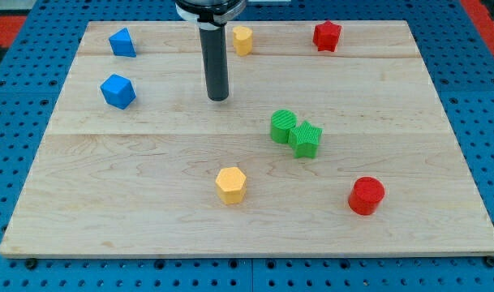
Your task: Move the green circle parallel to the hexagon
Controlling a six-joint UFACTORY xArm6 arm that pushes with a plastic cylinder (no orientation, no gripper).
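Note:
The green circle (282, 126) lies right of the board's middle, touching a green star (307, 139) on its lower right. The yellow hexagon (230, 184) lies below the middle, to the lower left of the green circle. My tip (219, 98) rests on the board above the middle, to the upper left of the green circle and apart from it, with no block touching it.
A yellow block (242, 39) and a red star (327, 36) lie near the view's top edge. Two blue blocks (122, 42) (118, 91) lie at the upper left. A red circle (366, 195) lies at the lower right. The wooden board (133, 219) sits on a blue pegboard.

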